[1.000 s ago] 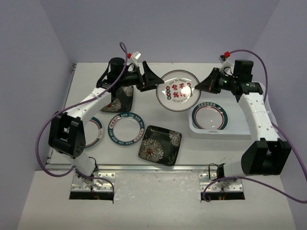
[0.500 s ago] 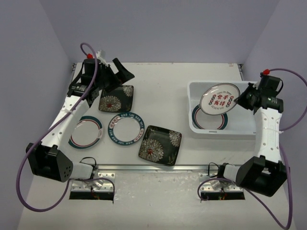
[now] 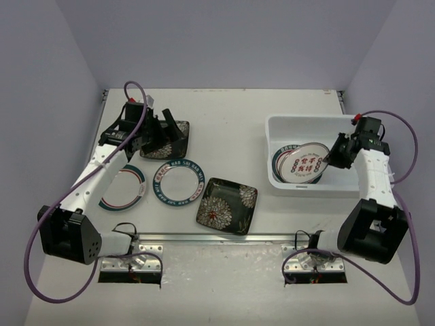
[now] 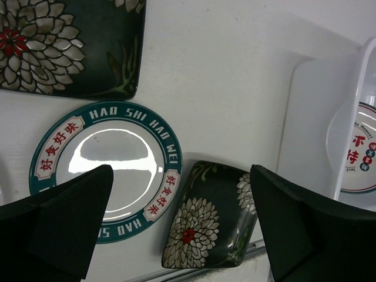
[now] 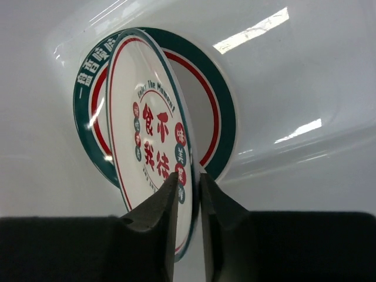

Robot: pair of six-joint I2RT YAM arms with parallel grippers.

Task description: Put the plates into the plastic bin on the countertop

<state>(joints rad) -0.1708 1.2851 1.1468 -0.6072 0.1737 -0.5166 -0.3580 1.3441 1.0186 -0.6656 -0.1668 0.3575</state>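
A round white plate with red characters (image 5: 147,135) leans on edge against a teal-rimmed plate (image 5: 218,100) lying in the plastic bin (image 3: 306,123). My right gripper (image 5: 189,176) reaches into the bin (image 5: 305,70). Its jaws are slightly parted around that plate's (image 3: 304,165) rim, with a thin gap showing. My left gripper (image 3: 162,130) hangs wide open and empty over a black square flower plate (image 3: 175,138). On the countertop (image 3: 231,115) also lie a blue-rimmed round plate (image 4: 117,153), a second black square plate (image 4: 211,217) and a teal-and-red-rimmed plate (image 3: 122,187).
A metal rail (image 3: 217,238) runs along the countertop's front edge. The bin (image 4: 311,117) stands at the right, about two plates wide. Grey walls close in the back and both sides. Purple cables loop off both arms.
My right gripper lowered the red-character plate into the bin onto the teal plate and loosened its jaws. My left gripper, open, swung down over the black square plate.
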